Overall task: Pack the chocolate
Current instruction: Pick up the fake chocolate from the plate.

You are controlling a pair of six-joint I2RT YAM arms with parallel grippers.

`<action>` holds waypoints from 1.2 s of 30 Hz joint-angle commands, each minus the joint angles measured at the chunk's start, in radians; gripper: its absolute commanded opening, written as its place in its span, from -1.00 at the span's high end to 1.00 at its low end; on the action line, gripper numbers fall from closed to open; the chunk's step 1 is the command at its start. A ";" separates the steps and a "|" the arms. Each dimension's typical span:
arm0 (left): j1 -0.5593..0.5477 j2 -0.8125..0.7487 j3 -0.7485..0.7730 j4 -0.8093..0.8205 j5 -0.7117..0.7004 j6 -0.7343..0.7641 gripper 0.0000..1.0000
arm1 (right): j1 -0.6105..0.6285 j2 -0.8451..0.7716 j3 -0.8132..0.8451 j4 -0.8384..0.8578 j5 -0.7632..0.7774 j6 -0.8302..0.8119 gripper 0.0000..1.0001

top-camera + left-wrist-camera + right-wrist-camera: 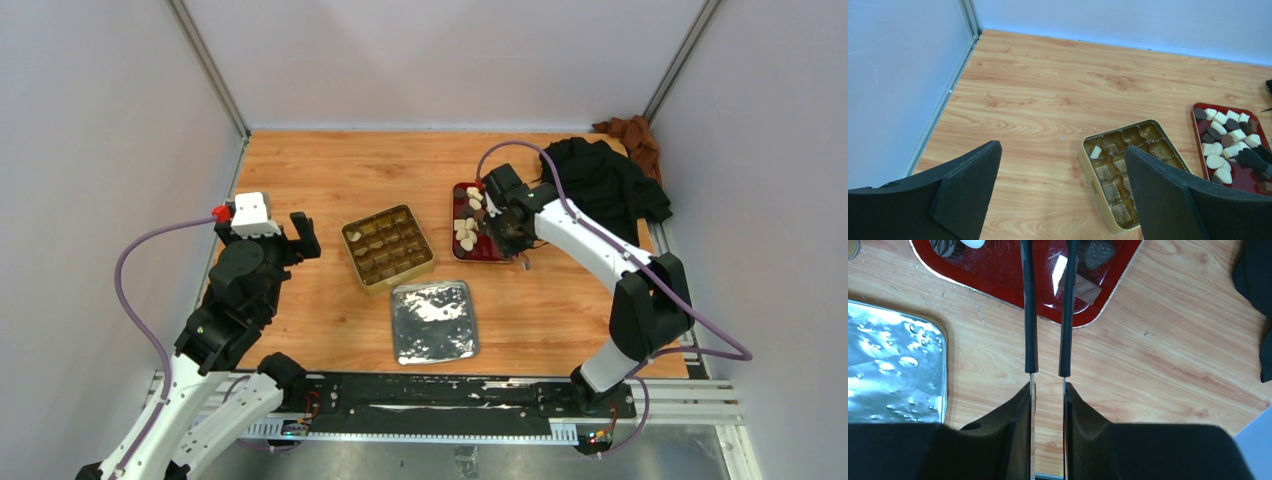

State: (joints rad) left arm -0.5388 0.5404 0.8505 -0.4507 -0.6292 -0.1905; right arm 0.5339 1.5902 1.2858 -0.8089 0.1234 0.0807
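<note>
Cream-white and dark brown chocolate pieces (466, 228) (1220, 145) lie in a red tray (490, 250) (1243, 177) (1008, 275) right of centre. A gold tin (387, 247) (1088, 170) with brown grid compartments holds one white piece (353, 236) (1096, 152) in its far-left cell. My right gripper (512, 228) (1048, 387) is shut on thin black-sleeved tongs (1029, 315), whose arms reach over the red tray; their tips are cut off at the frame's top edge. A dark piece (1098, 252) and a brown piece (1085, 290) lie just right of the tongs. My left gripper (280, 228) (1063, 150) hangs open, left of the tin.
A silver foil-lined lid (433, 321) (888, 365) lies in front of the tin. A black cloth (600, 180) and a brown cloth (630, 135) are heaped at the back right corner. Grey walls close in the wooden table on three sides.
</note>
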 commanded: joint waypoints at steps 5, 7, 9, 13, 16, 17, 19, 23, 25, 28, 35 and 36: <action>0.005 -0.005 -0.010 0.018 -0.011 -0.003 -1.00 | -0.014 -0.039 0.019 -0.036 0.002 -0.010 0.64; 0.005 -0.006 -0.010 0.018 -0.012 -0.002 -1.00 | -0.014 -0.046 0.023 -0.036 -0.003 -0.011 0.64; 0.005 -0.005 -0.010 0.018 -0.010 -0.002 -1.00 | -0.014 -0.049 0.024 -0.036 -0.005 -0.012 0.65; 0.006 -0.004 -0.010 0.019 -0.009 -0.003 -1.00 | -0.012 -0.051 0.027 -0.036 -0.015 -0.010 0.66; 0.005 -0.003 -0.010 0.019 -0.006 -0.003 -1.00 | -0.013 -0.053 0.030 -0.035 -0.019 -0.006 0.66; 0.005 -0.003 -0.010 0.018 -0.008 -0.003 -1.00 | -0.012 -0.054 0.032 -0.035 -0.022 -0.006 0.66; 0.005 -0.003 -0.010 0.020 -0.007 -0.002 -1.00 | -0.012 -0.058 0.035 -0.030 -0.034 -0.006 0.67; 0.005 -0.002 -0.010 0.020 -0.007 -0.003 -1.00 | -0.007 -0.067 0.040 -0.019 -0.052 -0.005 0.67; 0.005 -0.002 -0.010 0.021 -0.006 -0.003 -1.00 | -0.001 -0.068 0.049 -0.019 -0.055 -0.006 0.67; 0.005 -0.002 -0.011 0.020 -0.005 -0.003 -1.00 | 0.012 -0.068 0.068 -0.019 -0.057 -0.005 0.67; 0.005 -0.003 -0.010 0.020 -0.007 -0.002 -1.00 | 0.055 -0.059 0.126 -0.027 -0.057 -0.005 0.67; 0.005 -0.003 -0.010 0.020 -0.007 -0.003 -1.00 | 0.064 -0.054 0.137 -0.029 -0.056 -0.005 0.67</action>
State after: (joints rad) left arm -0.5388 0.5404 0.8505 -0.4503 -0.6289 -0.1905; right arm 0.5617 1.5509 1.3701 -0.8162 0.0731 0.0811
